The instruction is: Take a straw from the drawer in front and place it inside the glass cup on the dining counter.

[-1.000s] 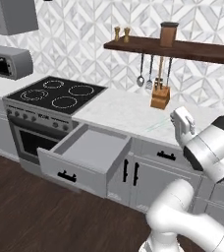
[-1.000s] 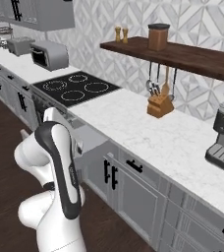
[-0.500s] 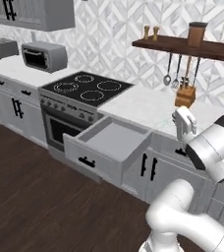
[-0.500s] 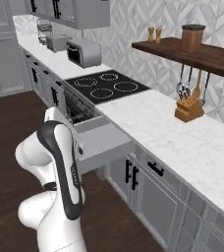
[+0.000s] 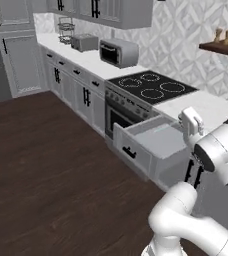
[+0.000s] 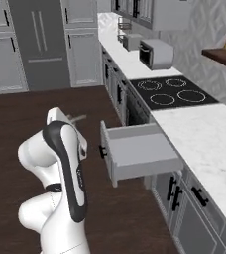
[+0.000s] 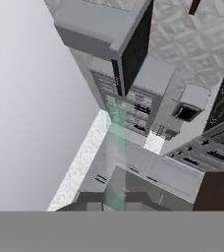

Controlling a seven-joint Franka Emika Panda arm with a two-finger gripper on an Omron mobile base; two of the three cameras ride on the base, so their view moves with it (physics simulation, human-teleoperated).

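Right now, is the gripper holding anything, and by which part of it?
Yes, it seems so: the shut gripper holds the straw by one end. The rest of the faint pale stick projects forward, away from the hand.

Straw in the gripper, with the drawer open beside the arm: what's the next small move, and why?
Probably drive the base off toward the dining counter with the jaws shut. The gripper is shut on the straw, a faint pale stick jutting from the hand, and it is well clear of the open drawer, so the pick looks done.
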